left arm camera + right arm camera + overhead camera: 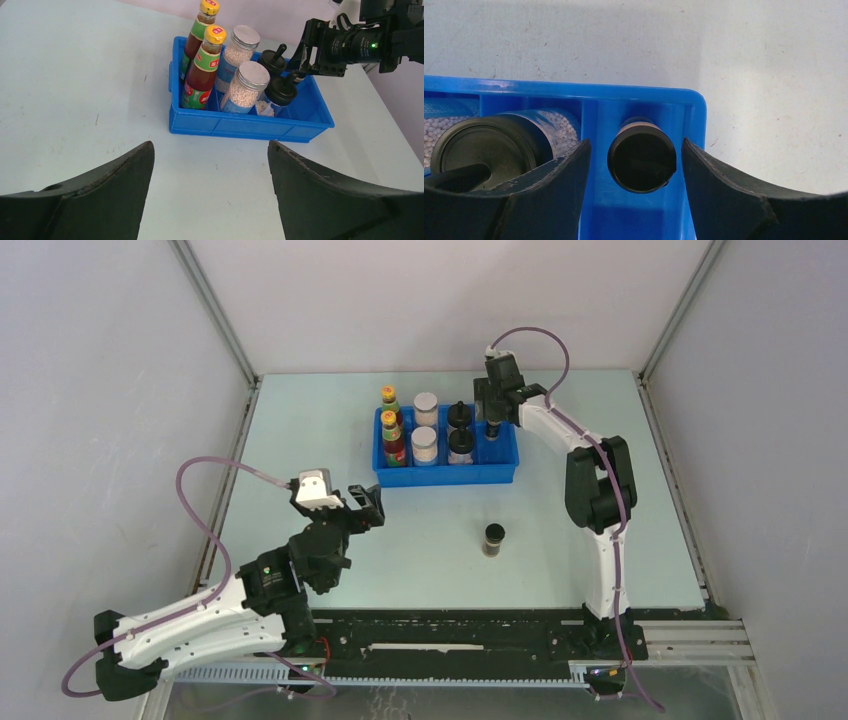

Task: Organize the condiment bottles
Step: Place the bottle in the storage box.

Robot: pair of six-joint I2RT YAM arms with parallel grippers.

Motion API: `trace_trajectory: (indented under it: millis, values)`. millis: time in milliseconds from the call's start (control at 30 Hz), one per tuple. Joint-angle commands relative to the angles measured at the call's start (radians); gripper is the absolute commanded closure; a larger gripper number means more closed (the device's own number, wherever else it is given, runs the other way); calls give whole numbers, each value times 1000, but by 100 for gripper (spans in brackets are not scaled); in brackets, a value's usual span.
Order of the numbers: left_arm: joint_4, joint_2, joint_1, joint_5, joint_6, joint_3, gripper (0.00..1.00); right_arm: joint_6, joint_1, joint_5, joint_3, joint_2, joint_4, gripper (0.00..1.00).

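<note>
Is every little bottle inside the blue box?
No, one small dark vial stands alone on the table, outside the blue tray.

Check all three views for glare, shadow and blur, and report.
Top view: even, soft light, hardly any shadow around the lone vial on the table. Left wrist view: tray and bottles crisp, sheen on the silver lids, left fingers dark. Right wrist view: right fingers slightly soft, glare streak on the tray rim, second vial featureless black.
</note>
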State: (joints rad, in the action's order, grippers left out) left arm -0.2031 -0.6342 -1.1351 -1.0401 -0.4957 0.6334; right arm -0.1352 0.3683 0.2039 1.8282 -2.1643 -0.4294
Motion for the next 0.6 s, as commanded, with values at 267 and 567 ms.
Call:
trace_trajectory:
  millis: [267, 567]
  values:
    - [33, 12, -6, 4, 19, -8, 12, -9, 65, 149, -150, 367, 12, 26]
    - [65, -2, -6, 49, 10, -17, 12, -163, 245, 272, -561, 742, -88, 25]
